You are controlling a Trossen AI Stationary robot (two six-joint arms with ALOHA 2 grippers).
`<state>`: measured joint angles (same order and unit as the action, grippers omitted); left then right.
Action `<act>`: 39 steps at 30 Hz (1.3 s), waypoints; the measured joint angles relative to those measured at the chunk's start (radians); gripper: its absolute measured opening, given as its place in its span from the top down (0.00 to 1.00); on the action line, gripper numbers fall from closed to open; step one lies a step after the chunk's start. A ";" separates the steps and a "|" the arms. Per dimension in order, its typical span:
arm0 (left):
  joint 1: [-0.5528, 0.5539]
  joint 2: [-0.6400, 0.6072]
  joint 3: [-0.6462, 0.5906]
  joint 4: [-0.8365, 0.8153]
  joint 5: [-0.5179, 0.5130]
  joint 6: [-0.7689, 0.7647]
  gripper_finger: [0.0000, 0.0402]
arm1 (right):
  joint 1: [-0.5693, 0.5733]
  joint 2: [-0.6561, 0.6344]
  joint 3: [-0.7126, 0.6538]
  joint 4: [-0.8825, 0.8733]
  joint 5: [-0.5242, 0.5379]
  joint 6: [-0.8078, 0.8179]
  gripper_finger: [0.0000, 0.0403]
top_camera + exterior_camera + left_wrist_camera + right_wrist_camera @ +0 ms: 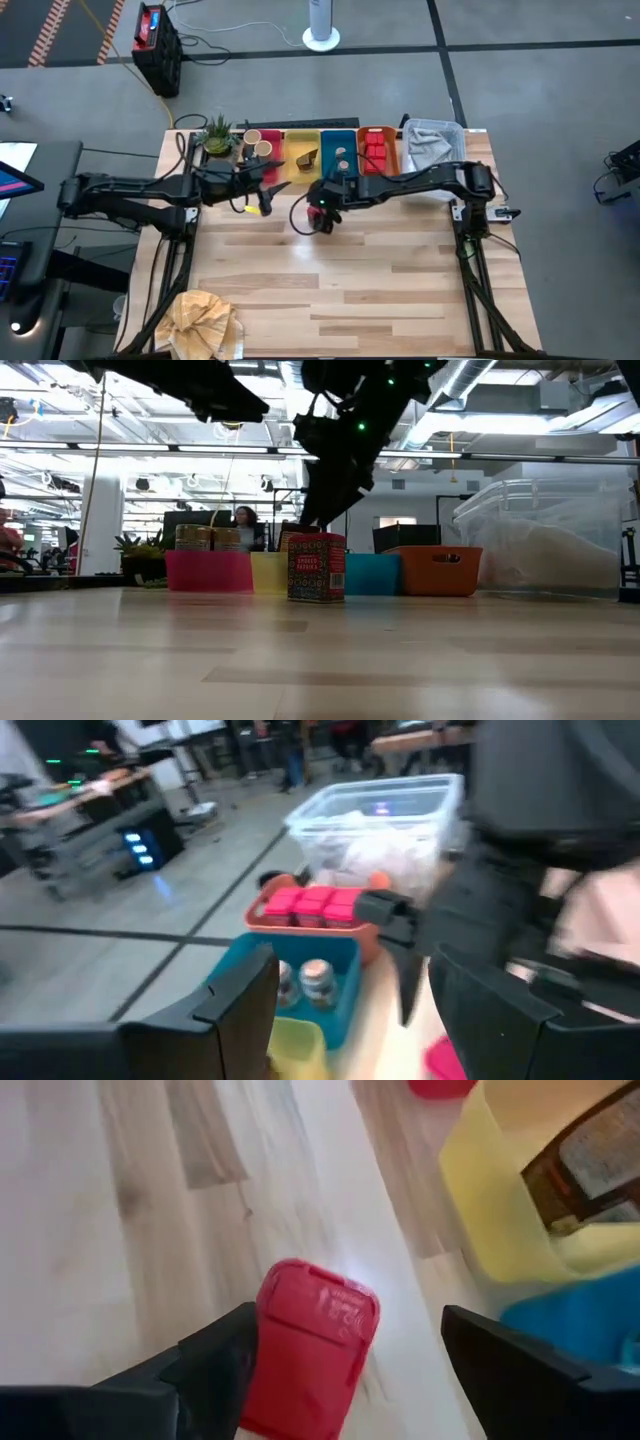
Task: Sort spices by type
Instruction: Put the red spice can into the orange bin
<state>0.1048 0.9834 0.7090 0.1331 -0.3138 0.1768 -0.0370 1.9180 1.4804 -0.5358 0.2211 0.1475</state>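
Observation:
A red boxy pack [316,567] stands upright on its base on the bare table, in front of the bins. My right gripper [325,518] hovers just above it, open; in the right wrist view [348,1320] the pack's top [312,1342] shows between the spread fingers, nearer one of them. My left gripper [266,183] is open and empty, held in the air over the near edge of the pink and yellow bins. The other spices lie sorted: tan cylinders [258,141] in the pink bin, a dark wedge [306,157] in the yellow one, round tins [303,982] in the blue one, red packs [318,904] in the orange one.
Pink, yellow, blue and orange bins [352,132] stand in a row along the far edge, with a potted plant [217,134] to their left and a clear tub of white cloth [432,142] to their right. Crumpled tan cloth [205,320] lies at the near left corner.

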 joint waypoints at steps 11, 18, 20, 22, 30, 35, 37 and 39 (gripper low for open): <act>0.000 -0.034 0.000 -0.051 0.040 0.048 0.39 | 0.002 0.035 0.070 -0.071 -0.044 0.073 0.05; 0.000 -0.050 0.000 -0.097 0.109 0.075 0.39 | 0.011 0.035 0.068 -0.077 -0.063 0.073 0.04; 0.000 -0.055 0.000 -0.114 0.109 0.075 0.39 | 0.011 0.035 0.068 -0.077 -0.066 0.073 0.04; 0.000 -0.057 0.000 -0.116 0.109 0.073 0.39 | 0.009 0.038 0.068 -0.076 -0.065 0.073 0.04; 0.000 -0.060 0.000 -0.127 0.109 0.073 0.39 | 0.003 0.101 0.076 -0.073 -0.066 0.064 0.04; 0.000 -0.060 0.000 -0.128 0.109 0.073 0.39 | -0.017 0.114 0.076 -0.089 -0.065 0.065 0.09; 0.000 -0.060 0.000 -0.131 0.108 0.072 0.39 | -0.022 0.117 0.075 -0.087 -0.063 0.065 0.13; 0.000 -0.060 0.000 -0.133 0.107 0.069 0.39 | -0.028 0.117 0.077 -0.092 -0.065 0.065 0.19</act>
<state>0.1047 0.9234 0.7091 0.0001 -0.2066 0.2459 -0.0645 2.0346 1.5570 -0.6277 0.1562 0.2123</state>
